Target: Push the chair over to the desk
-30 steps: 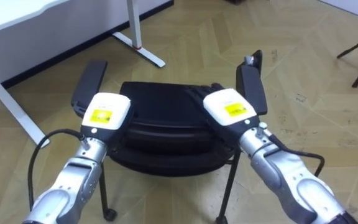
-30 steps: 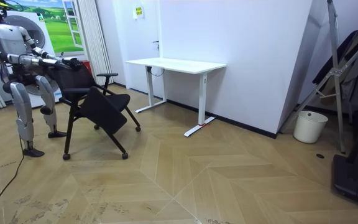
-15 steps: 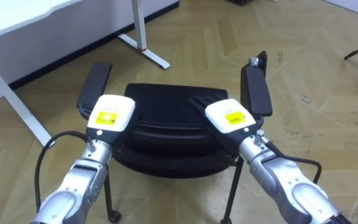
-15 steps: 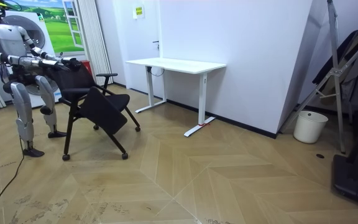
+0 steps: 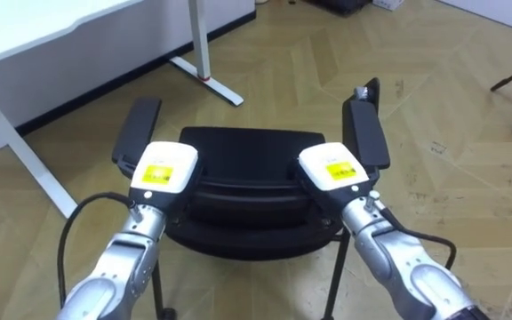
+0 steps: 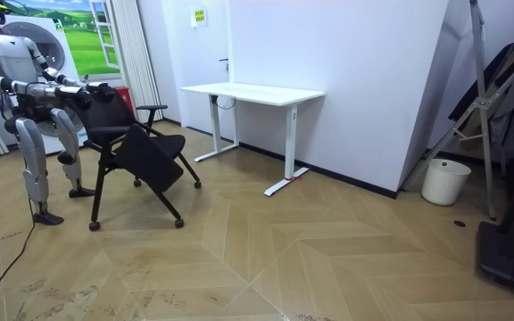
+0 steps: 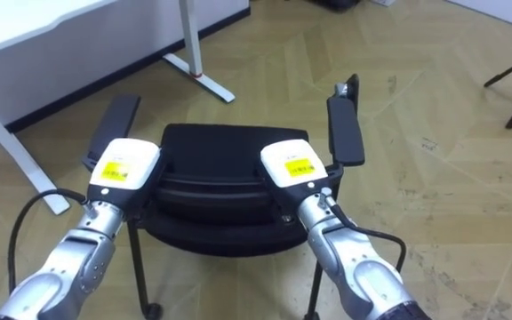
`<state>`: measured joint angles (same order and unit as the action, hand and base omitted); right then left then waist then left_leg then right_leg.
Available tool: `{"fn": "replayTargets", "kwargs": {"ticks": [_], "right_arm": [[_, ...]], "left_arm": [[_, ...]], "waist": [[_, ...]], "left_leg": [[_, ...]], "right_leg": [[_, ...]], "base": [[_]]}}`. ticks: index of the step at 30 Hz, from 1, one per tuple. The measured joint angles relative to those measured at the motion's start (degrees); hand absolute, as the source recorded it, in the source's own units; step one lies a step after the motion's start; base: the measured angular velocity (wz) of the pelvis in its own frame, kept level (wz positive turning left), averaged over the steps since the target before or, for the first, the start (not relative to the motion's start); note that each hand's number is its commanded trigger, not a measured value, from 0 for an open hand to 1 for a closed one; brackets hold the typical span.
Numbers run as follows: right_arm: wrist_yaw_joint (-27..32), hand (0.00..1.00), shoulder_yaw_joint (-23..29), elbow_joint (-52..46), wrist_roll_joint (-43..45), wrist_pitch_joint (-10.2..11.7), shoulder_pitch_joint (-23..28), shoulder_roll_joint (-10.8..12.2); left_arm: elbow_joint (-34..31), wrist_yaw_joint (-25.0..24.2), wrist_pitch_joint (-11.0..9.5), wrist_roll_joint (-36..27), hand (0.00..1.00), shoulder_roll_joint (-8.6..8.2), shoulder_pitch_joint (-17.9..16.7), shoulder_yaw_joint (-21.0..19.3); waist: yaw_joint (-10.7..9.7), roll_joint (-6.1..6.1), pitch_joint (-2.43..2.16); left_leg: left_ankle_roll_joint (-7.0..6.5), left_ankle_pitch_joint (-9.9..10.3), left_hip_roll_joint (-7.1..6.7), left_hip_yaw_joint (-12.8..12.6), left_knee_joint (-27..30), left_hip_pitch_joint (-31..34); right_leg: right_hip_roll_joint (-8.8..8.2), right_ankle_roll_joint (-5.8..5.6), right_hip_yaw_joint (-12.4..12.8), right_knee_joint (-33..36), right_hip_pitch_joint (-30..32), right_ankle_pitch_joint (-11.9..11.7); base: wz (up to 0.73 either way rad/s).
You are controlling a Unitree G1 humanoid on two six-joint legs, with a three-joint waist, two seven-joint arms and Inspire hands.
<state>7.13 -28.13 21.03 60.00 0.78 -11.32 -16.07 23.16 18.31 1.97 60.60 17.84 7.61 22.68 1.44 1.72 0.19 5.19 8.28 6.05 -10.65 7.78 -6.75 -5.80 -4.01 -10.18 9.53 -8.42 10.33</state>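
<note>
A black chair [image 5: 247, 151] with two padded armrests stands right in front of me, seen from behind and above. Both my hands rest on the top edge of its backrest. My left hand [image 5: 163, 169] is at the left end and my right hand [image 5: 332, 169] at the right end, and the fingers of both curl down over the edge. In the room view I stand at the room view's left behind the chair [image 6: 141, 152], arms stretched forward to its back.
A white desk [image 5: 25, 36] stands ahead and to the left, one leg [image 5: 204, 53] beyond the chair and another [image 5: 16, 151] close on the left. Open parquet floor lies ahead and right. A white bin [image 6: 444, 181] and dark stands are at the room view's right.
My right hand's fingers, which lay straight over the backrest, have curled down on its top edge. The left hand has kept its hold. The chair has barely moved.
</note>
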Motion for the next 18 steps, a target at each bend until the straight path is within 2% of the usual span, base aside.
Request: {"fn": "replayTargets", "kwargs": {"ticks": [11, 16, 18], "right_arm": [[0.71, 1.0, 0.14, 0.72, 1.2, 0.97, 0.09, 0.01], [2.45, 1.0, 0.12, 1.53, 1.79, 1.32, 0.27, 0.08], [3.47, 1.0, 0.12, 2.47, 1.63, 2.11, 0.31, 0.01]], "left_arm": [[-0.11, -0.19, -0.21, -0.04, 1.0, -0.02, -0.45, -0.16], [-0.05, -0.19, -0.82, 0.26, 1.0, -0.07, -0.44, -0.5], [0.25, -0.2, -1.27, 0.35, 1.0, -0.08, -0.3, -0.61]], "waist": [[-0.2, -0.14, -0.08], [-0.11, 0.23, 0.01], [-0.11, 0.57, 0.22]], "left_leg": [[0.0, 0.0, 0.0, 0.53, 0.06, 0.07], [0.0, 0.0, -0.03, 1.05, 0.28, 0.04], [0.01, 0.0, -0.02, 1.56, 0.64, -0.18]], "right_leg": [[-0.02, -0.01, -0.63, -0.05, -0.42, 0.01], [-0.02, -0.01, -1.22, -0.82, -0.92, 0.02], [-0.01, 0.03, -1.68, -0.92, -1.56, 0.05]], "base": [[0.02], [0.05], [0.09]]}}
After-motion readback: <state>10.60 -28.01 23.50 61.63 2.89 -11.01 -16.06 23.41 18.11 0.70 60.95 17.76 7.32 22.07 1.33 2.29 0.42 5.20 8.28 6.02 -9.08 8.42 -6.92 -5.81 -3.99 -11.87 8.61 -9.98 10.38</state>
